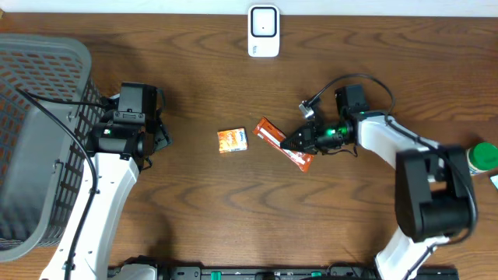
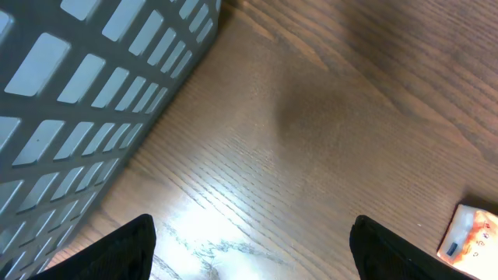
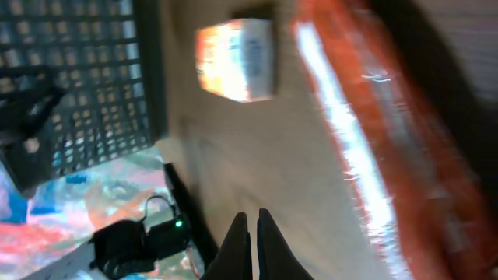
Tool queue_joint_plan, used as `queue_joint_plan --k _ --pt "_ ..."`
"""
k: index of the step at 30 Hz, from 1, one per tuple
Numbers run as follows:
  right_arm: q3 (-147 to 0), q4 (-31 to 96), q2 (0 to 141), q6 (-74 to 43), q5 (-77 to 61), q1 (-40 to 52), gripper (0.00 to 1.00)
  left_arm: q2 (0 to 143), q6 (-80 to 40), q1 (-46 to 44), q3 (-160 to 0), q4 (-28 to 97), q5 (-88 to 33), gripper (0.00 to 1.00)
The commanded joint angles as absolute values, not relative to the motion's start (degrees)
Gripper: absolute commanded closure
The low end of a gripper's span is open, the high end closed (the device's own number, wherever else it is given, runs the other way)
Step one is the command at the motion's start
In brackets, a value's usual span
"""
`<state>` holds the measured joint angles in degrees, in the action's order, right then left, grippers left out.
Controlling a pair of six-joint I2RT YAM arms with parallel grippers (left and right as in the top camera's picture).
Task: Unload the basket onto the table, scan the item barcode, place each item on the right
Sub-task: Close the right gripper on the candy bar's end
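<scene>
tabletop (image 1: 233, 218): dark wood grain, carries everything below.
basket (image 1: 31, 85): grey slotted plastic, fills the left edge up to the far-left corner. Its wall also fills the top left of the left wrist view (image 2: 93, 93).
left arm (image 1: 101, 202): white, runs from the near edge up alongside the basket.
right arm (image 1: 405, 155): white and black, reaches from the near-right side in toward the middle.
left gripper (image 1: 161, 134): just right of the basket. Jaws spread wide, with only bare wood between the fingers (image 2: 128, 249). Holds nothing.
right gripper (image 1: 289, 143): tip at the packet, right of the tabletop's centre. Fingers (image 3: 237, 249) pressed together with nothing between them. Packet lies beside them, not pinched. Cannot tell if the tip touches it.
scanner (image 1: 264, 31): white, at the middle of the far edge, well apart from both grippers.
green bottle (image 1: 484, 155): at the right edge, partly cut off.
packet (image 1: 271, 134): long, orange-red, flat on the wood just right of centre, lying diagonally. Blurred in the right wrist view (image 3: 366, 155). Barcode not readable.
box (image 1: 233, 140): small, orange and white, at centre, just left of the packet and not touching it.
</scene>
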<state>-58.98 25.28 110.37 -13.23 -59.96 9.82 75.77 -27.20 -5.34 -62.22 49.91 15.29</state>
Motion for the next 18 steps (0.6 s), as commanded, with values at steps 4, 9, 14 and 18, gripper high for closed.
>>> queue_joint_plan --k 4,9,14,18 --pt "-59.1 22.8 122.4 -14.2 -57.9 10.2 0.99 75.9 -27.7 -5.2 -62.2 50.1 15.4 0.2" --pt "-59.2 22.0 126.3 -14.1 -56.9 9.1 0.99 75.9 -27.7 -5.2 -62.2 50.1 15.4 0.19" --pt "-59.2 23.9 120.9 -14.1 -57.3 8.1 0.99 75.9 -27.7 -5.2 -62.2 50.1 15.4 0.19" --pt "-59.3 25.0 111.9 -14.1 -57.2 8.1 0.96 75.9 -27.7 -5.2 -62.2 50.1 15.4 0.2"
